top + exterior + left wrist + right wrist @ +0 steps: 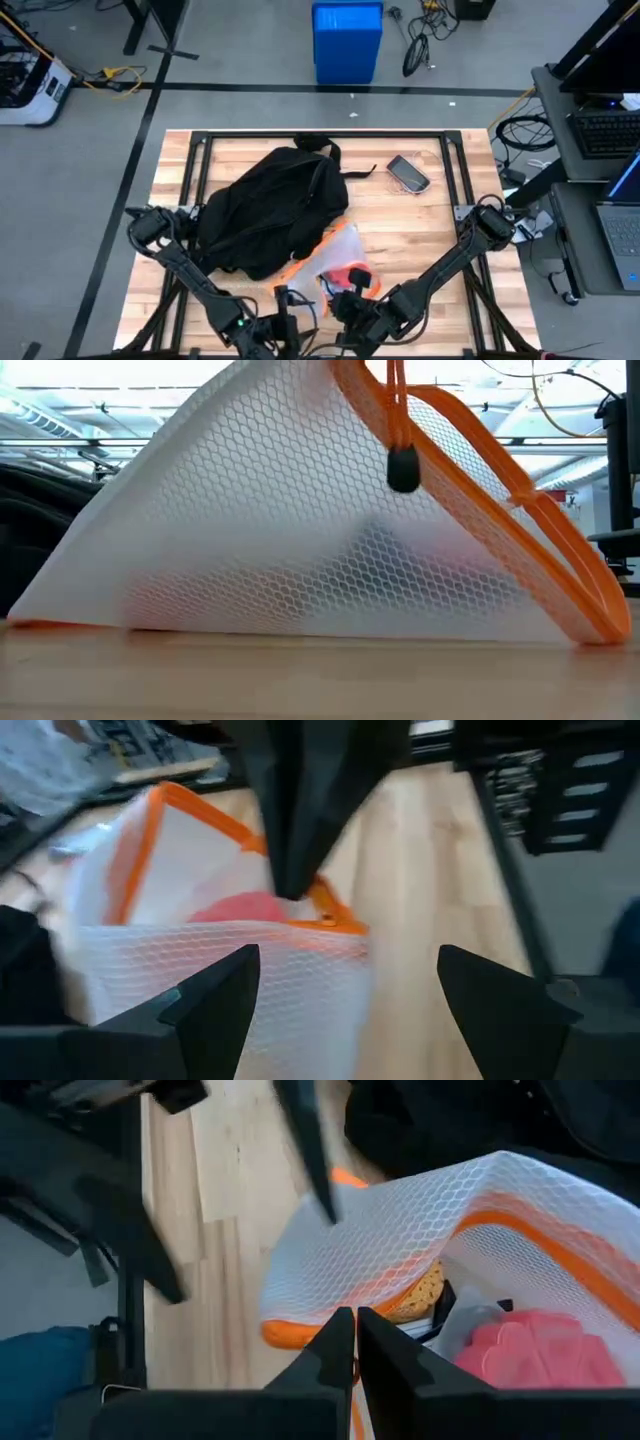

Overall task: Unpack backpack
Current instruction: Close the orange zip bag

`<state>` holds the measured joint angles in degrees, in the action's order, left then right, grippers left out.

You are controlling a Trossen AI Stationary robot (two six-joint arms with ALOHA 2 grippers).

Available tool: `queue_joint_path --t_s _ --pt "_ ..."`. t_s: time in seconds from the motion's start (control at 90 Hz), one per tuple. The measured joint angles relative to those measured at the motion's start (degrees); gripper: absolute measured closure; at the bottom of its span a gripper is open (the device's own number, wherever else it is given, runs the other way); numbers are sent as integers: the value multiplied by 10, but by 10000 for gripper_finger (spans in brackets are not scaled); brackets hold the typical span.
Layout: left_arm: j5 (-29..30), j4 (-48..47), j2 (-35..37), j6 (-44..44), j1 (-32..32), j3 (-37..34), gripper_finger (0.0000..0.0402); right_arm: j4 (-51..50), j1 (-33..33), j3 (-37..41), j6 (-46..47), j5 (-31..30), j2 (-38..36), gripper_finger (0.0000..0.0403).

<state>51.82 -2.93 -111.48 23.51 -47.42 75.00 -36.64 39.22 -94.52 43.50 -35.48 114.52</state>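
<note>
We are partway into the unpacking: one white mesh pouch [338, 255] with orange trim lies on the table [420, 240], just beside the lower right edge of the backpack [268, 210], and appears to have come out of it. The backpack itself rests on the left-centre of the table, slumped on its side, its straps reaching toward the far edge. The right gripper [355, 1342] sits at the near edge of the pouch with its fingers pressed together on the orange rim, so we judge it to be pinching the pouch. The left gripper [345, 995] hovers just beside the pouch on its near side, fingers spread wide and holding nothing. Through the mesh we make out one pink item [535, 1350] and one tan, spongy-looking thing [425, 1295]; what they are we cannot tell. In the low view the pouch stands up like a tent on the table, with a black cord stopper [403, 468] hanging on an orange cord. Counting the rest: one backpack, one pouch, one phone-like dark slab [408, 173] lying well apart near the far right of the table, two arms. The step in hand seems to be holding the pouch's open mouth by the rim. Next, we judge, the right gripper needs to let go, and one arm must go back to the backpack's opening for whatever remains inside, which we cannot see.
</note>
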Motion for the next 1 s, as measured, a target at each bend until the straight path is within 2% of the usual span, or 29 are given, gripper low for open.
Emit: queue_joint_path --t_s 0.122,0.411,0.611,0.733,0.878,1.0 --pt "-33 57 -14 2 0 2 107 0 -4 0 -6 0 0 403" --pt "-22 79 -92 1 6 1 107 -1 -10 0 -11 14 0 403" --pt "15 62 -92 -11 5 0 107 -5 7 0 5 56 0 403" --pt "-2 70 -87 -18 1 3 107 6 43 0 46 60 0 398" --pt "-55 65 -88 -92 -27 27 107 9 73 0 81 52 0 375" --pt "-42 62 -87 -161 -51 31 107 5 85 0 99 22 0 354"
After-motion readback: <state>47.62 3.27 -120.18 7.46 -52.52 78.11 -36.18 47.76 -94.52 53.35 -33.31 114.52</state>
